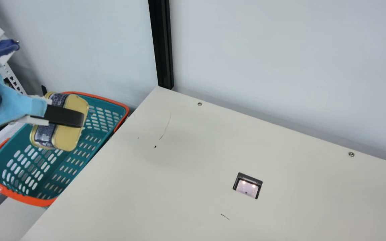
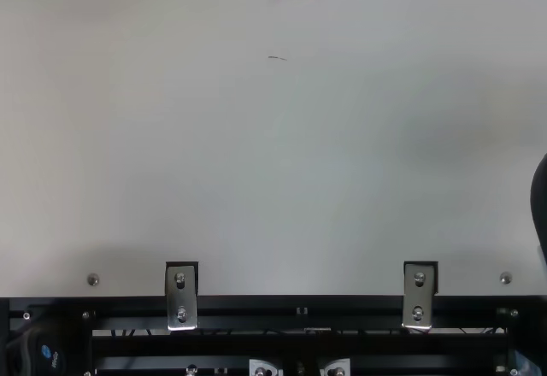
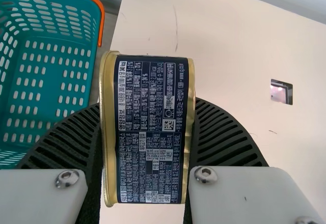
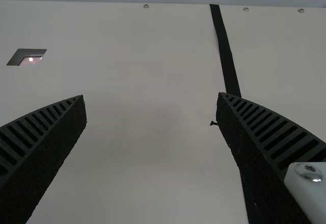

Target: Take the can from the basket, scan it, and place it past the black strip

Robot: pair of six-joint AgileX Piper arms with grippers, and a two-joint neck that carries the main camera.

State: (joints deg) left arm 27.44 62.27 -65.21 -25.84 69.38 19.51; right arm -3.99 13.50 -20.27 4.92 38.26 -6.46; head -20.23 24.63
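My left gripper (image 1: 69,115) is shut on a gold can (image 1: 70,134) with a dark printed band, held above the teal basket (image 1: 124,107) in the main view. The left wrist view has the can (image 3: 153,132) squeezed between both ribbed fingers of the left gripper (image 3: 145,137), its printed side facing the camera. The scanner window (image 1: 247,186) is set in the table, lit from inside. In the right wrist view, my right gripper (image 4: 151,99) stands open with nothing between its fingers, and the black strip (image 4: 227,56) runs along the table there.
The cream table (image 1: 179,160) lies to the right of the basket, with a wall and a black post (image 1: 162,47) behind it. Metal brackets (image 2: 181,295) are fixed along the table's edge in the top view.
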